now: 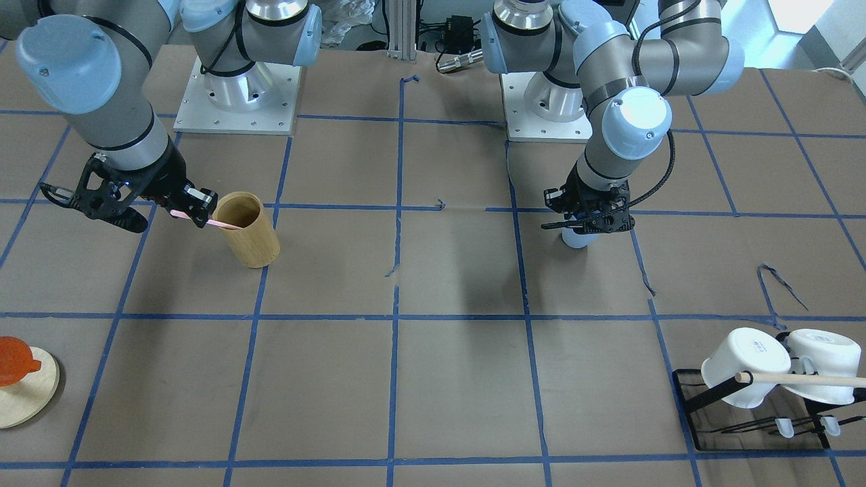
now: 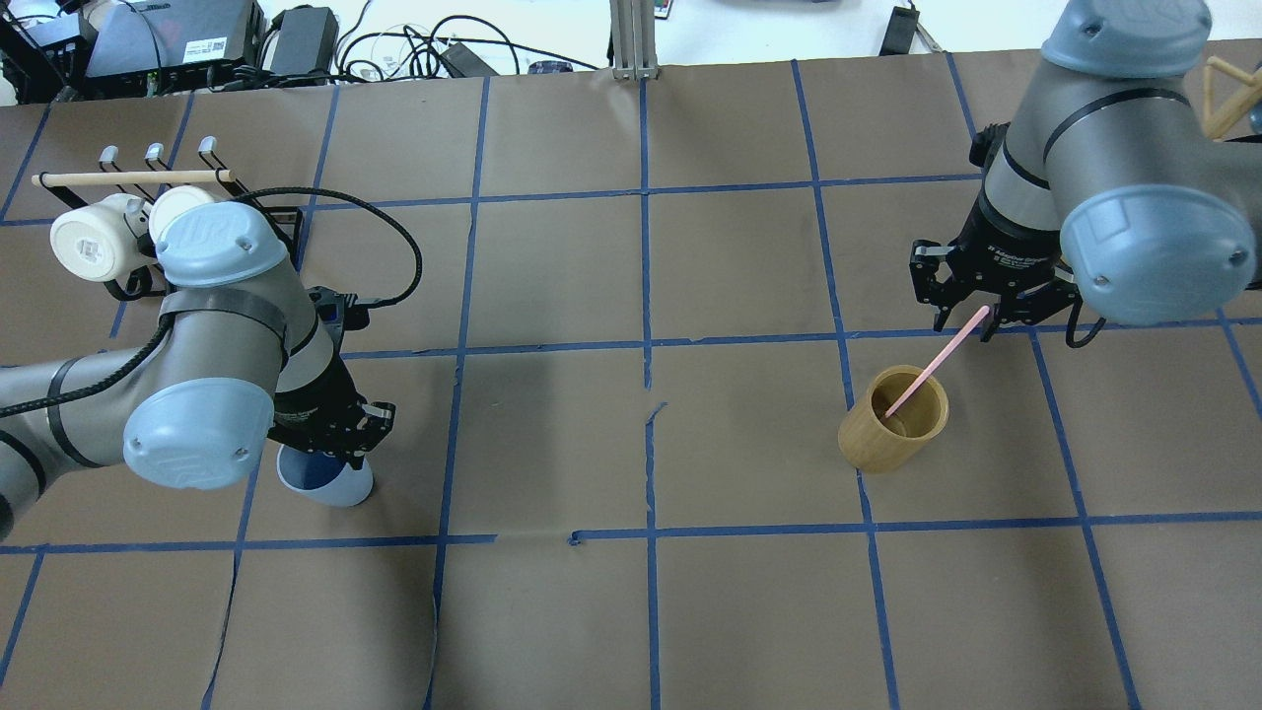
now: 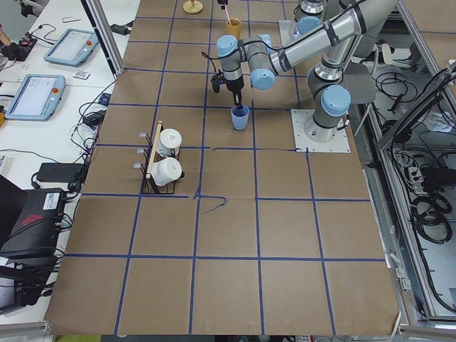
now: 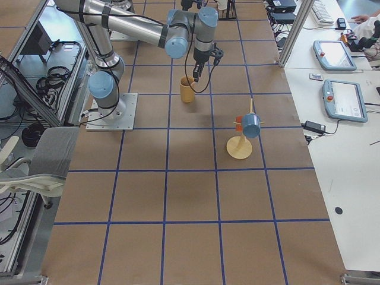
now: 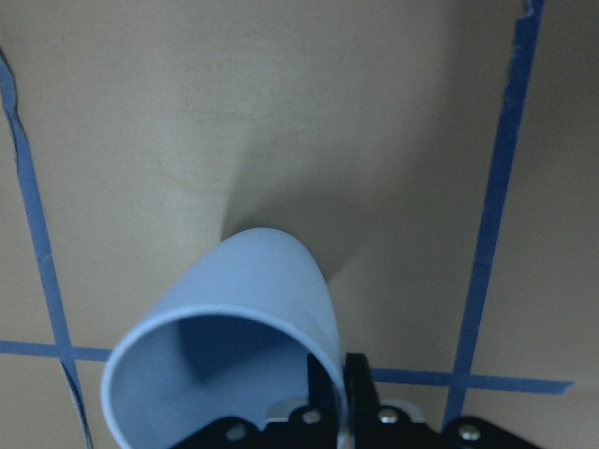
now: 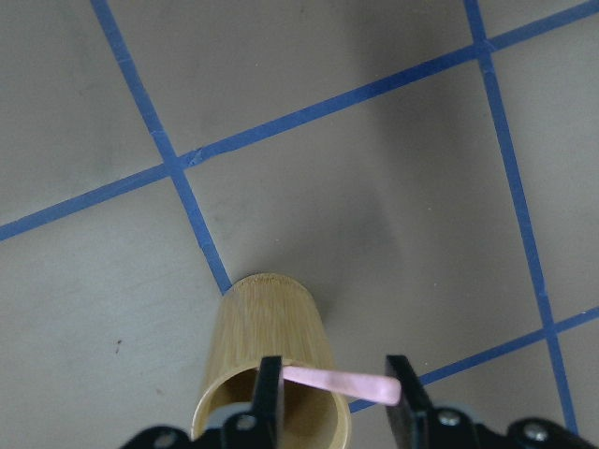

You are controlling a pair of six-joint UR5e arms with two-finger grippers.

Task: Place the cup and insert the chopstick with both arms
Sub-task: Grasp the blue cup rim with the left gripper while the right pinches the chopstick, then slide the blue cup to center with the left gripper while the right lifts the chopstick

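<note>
The light blue cup [image 2: 330,483] stands upright on the table at the left; it also shows in the front view [image 1: 575,238] and the left wrist view [image 5: 234,309]. My left gripper [image 2: 340,454] is shut on its rim wall, one finger inside and one outside. The pink chopstick [image 2: 932,365] leans with its lower end inside the tan bamboo holder [image 2: 882,434]. Its upper end lies between the fingers of my right gripper [image 2: 971,320]. In the right wrist view the jaws stand apart with the chopstick [image 6: 342,382] across the gap above the holder [image 6: 271,327].
A black rack with two white mugs [image 2: 94,242] and a wooden rod [image 2: 133,178] stands in front of my left arm. A round wooden stand [image 1: 27,389] with an orange cup sits at the table's edge on my right side, and in the right side view [image 4: 240,145] it also bears a blue cup.
</note>
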